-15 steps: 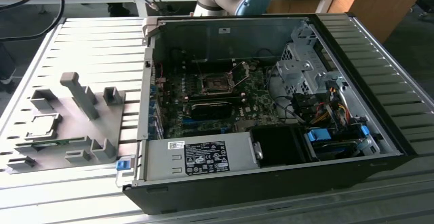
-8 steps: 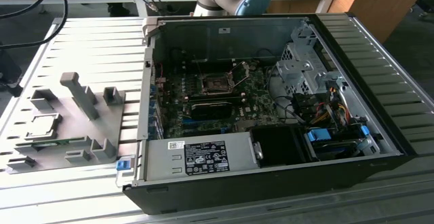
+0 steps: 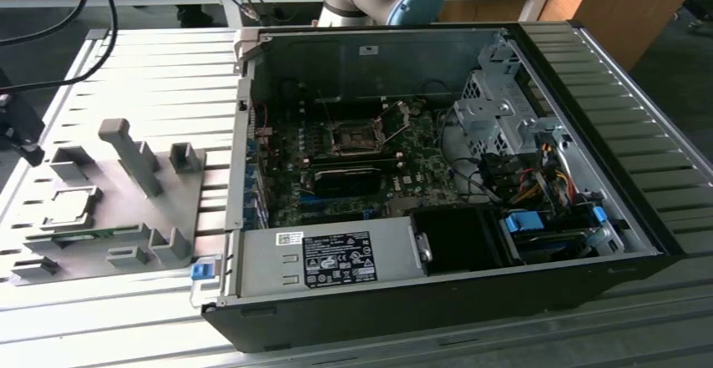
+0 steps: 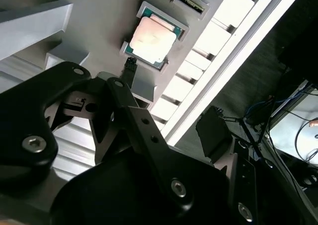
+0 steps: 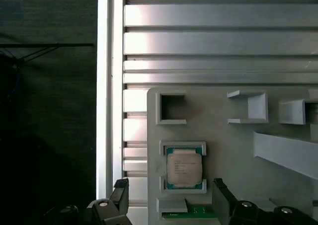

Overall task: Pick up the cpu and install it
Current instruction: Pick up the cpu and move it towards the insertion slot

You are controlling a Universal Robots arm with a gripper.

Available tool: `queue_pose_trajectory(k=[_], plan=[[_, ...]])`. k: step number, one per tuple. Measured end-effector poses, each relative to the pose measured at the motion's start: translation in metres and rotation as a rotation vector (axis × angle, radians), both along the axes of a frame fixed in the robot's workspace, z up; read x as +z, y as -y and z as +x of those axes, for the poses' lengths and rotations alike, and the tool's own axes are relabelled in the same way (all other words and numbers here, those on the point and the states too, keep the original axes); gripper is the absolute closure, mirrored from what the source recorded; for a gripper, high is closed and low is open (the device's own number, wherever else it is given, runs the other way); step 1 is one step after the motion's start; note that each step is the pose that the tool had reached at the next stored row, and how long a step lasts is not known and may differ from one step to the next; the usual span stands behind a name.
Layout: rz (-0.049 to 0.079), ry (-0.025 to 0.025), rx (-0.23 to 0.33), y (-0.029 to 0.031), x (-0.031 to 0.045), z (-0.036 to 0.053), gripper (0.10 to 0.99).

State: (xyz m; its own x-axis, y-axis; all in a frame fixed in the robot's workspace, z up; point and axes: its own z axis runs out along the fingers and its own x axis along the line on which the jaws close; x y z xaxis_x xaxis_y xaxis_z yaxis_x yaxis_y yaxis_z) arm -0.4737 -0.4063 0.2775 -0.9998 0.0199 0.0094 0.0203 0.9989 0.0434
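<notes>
The cpu point(image 5: 184, 169), a small square chip with a silvery top and green rim, lies flat in a grey cradle on the fixture plate point(image 5: 233, 135). It also shows in the second wrist view point(image 4: 151, 40) and in the exterior view point(image 3: 69, 208). My gripper point(image 5: 170, 187) hovers above and slightly to one side of the chip. It is open, its two black fingers point(image 5: 121, 195) spread wider than the cradle, and holds nothing. Its linkage and fingertips point(image 4: 130, 63) are in the second wrist view. The motherboard socket point(image 3: 356, 138) sits inside the open computer case point(image 3: 446, 284).
A green memory stick point(image 5: 191, 215) rests in a slot beside the cpu cradle. Grey upright posts point(image 3: 132, 155) stand on the fixture plate. The slatted metal table point(image 5: 213, 36) ends near the plate at an edge point(image 5: 103, 86). Cables and a drive cage point(image 3: 496, 113) crowd the case.
</notes>
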Motion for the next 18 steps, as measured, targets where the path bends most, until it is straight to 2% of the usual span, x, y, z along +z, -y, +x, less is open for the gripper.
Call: queue_pose_trajectory(k=[12,18], plan=[[0.002,0.0,0.001,0.0008,-0.0215,0.0022,0.325],[0.001,0.0,0.022,0.0022,-0.0322,0.0022,0.325]])
